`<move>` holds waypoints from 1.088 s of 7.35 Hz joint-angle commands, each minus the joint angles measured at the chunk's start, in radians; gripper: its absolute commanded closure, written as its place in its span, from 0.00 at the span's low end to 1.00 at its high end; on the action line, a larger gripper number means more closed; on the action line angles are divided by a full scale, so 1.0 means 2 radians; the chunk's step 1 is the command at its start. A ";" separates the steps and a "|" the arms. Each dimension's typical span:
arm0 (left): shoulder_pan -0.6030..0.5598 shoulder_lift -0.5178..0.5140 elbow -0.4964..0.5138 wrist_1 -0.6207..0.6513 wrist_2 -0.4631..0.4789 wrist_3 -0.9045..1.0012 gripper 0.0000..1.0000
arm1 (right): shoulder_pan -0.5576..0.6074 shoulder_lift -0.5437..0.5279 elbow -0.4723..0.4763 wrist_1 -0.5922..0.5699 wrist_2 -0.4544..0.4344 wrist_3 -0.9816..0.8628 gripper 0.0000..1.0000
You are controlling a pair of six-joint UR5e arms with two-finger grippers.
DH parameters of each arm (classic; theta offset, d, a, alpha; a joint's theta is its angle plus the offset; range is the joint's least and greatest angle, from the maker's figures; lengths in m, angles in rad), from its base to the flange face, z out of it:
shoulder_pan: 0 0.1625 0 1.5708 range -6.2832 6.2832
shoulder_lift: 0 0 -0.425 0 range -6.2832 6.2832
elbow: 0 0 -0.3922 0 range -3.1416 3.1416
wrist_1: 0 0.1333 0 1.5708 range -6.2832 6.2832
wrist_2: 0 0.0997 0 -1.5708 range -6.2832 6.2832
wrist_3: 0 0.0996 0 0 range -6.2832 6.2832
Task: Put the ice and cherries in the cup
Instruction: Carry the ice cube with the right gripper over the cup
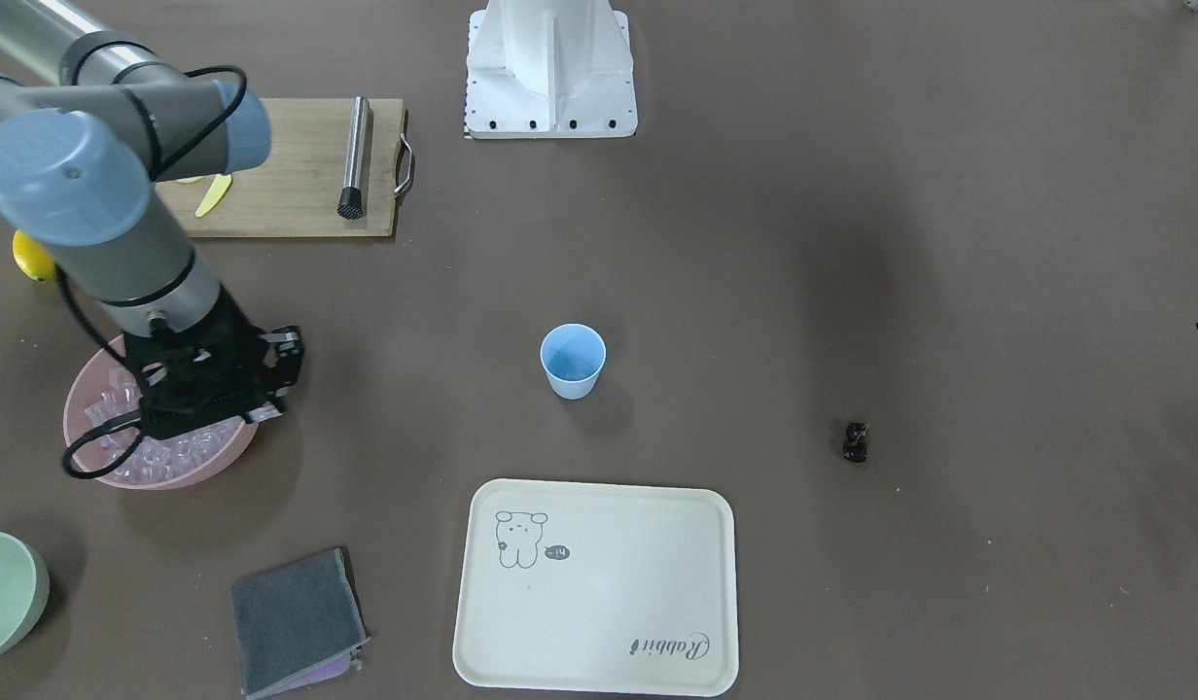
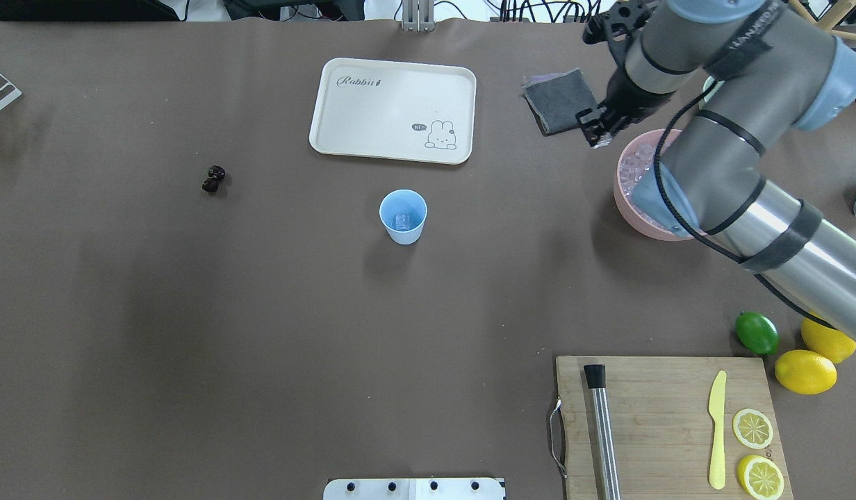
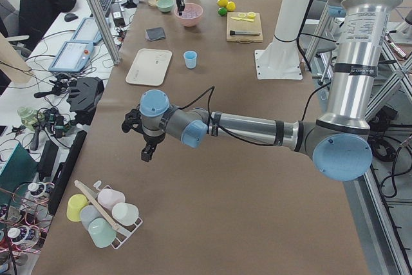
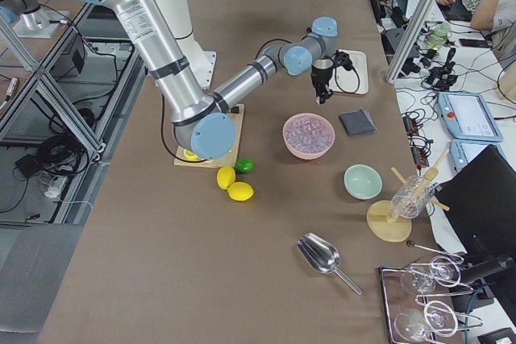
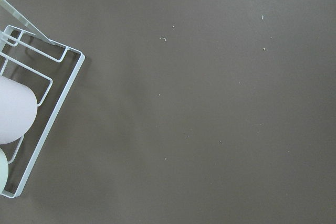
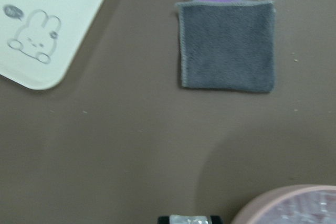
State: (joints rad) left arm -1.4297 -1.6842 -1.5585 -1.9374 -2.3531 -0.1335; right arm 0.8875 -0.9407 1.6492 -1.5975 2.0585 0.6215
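Note:
The light blue cup (image 2: 403, 217) stands mid-table, also in the front view (image 1: 572, 362), with one ice cube (image 2: 402, 221) inside. The dark cherries (image 2: 213, 178) lie on the table far to its left, apart from both arms. Many ice cubes fill the pink bowl (image 2: 626, 198). My right gripper (image 2: 596, 130) hangs above the table just beside that bowl's rim, shut on a clear ice cube (image 6: 189, 219). My left gripper (image 3: 147, 152) shows only in the exterior left view, far from the cup near a cup rack; it is wide open.
A cream tray (image 2: 393, 111) lies beyond the cup, a grey cloth (image 2: 560, 101) beside it. A cutting board (image 2: 668, 423) holds a steel muddler, a yellow knife and lemon slices; lemons and a lime lie nearby. A pale green bowl (image 1: 6, 593) is near the pink one.

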 commanded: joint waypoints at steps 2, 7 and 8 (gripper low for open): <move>0.000 -0.002 -0.003 0.000 0.000 -0.001 0.02 | -0.096 0.132 -0.051 -0.012 -0.058 0.183 1.00; 0.005 -0.004 0.002 0.000 0.000 0.000 0.02 | -0.171 0.149 -0.077 -0.008 -0.148 0.242 1.00; 0.005 -0.004 0.002 0.000 0.000 0.000 0.02 | -0.178 0.149 -0.078 -0.008 -0.153 0.243 1.00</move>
State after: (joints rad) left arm -1.4199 -1.6908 -1.5554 -1.9374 -2.3531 -0.1340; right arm 0.5474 -0.6430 1.4986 -1.6140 1.7686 1.1046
